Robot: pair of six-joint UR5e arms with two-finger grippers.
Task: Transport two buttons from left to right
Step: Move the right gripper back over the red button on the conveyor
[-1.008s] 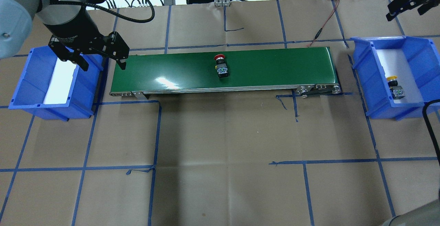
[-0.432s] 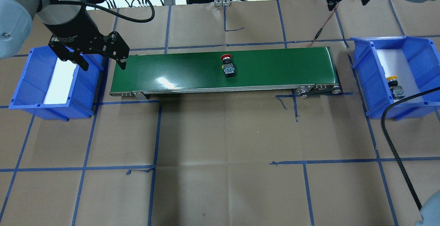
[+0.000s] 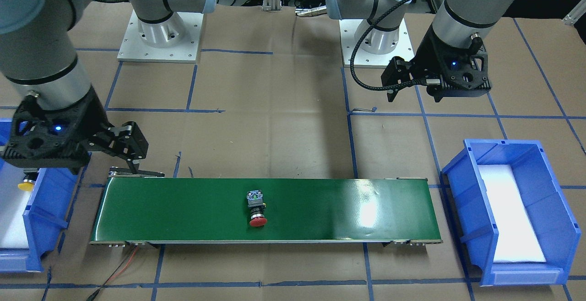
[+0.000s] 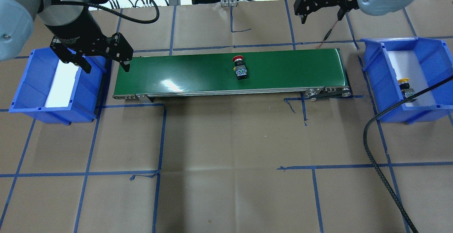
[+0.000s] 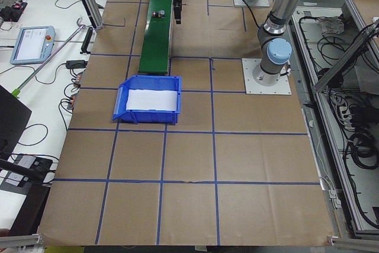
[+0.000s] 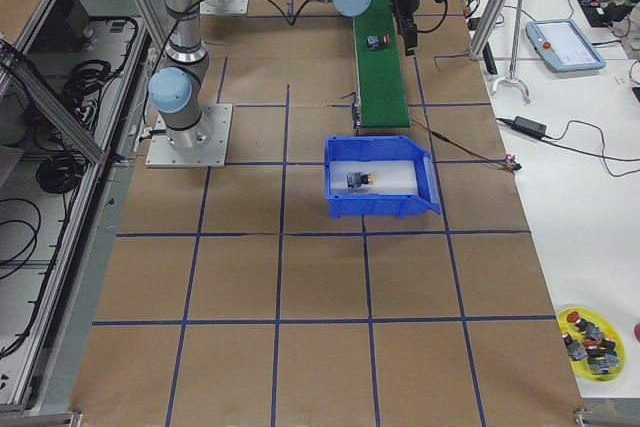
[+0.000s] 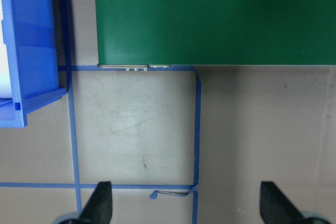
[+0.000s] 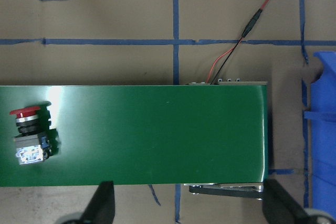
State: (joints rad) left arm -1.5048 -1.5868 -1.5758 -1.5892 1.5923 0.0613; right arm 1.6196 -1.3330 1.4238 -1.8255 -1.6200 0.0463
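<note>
The red button (image 4: 240, 68) lies midway along the conveyor (image 4: 177, 73), seemingly bound for the right gripper (image 4: 322, 17) hovering spread and empty near its end, past which the yellow button (image 4: 404, 83) sits in a blue bin (image 4: 375, 73); the left gripper (image 4: 106, 68) gapes empty too

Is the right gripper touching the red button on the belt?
Apart. The overhead view shows the right gripper beyond the belt's far edge and the red button mid-belt, well clear.
</note>
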